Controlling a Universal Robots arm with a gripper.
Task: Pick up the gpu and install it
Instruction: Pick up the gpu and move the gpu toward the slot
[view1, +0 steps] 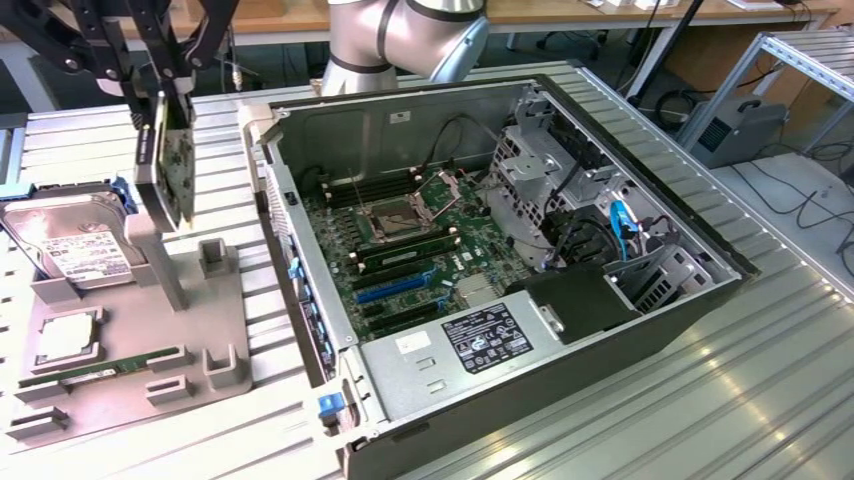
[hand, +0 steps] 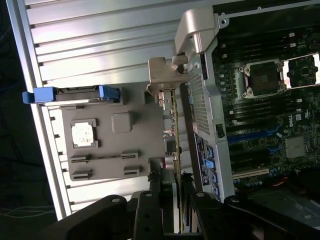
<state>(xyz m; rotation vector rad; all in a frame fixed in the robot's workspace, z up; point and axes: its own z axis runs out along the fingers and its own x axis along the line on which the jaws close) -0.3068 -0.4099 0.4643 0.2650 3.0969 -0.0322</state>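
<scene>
Half done: the gripper's (view1: 163, 88) jaws clamp the gpu (view1: 171, 175), which hangs above the tray (view1: 200, 325) and is not yet in the case (view1: 360, 120).

The only print that can be made out is white lettering on the motherboard (hand: 299, 116), turned sideways, which appears to read DELL. The black label (view1: 487, 340) on the power supply (view1: 394, 365), at the near end of the computer case (view1: 601, 370), carries white print and symbols too small to read. The white label (view1: 83, 256) on the hard drive (view1: 54, 225) bears dark lines of print, likewise unreadable.
</scene>
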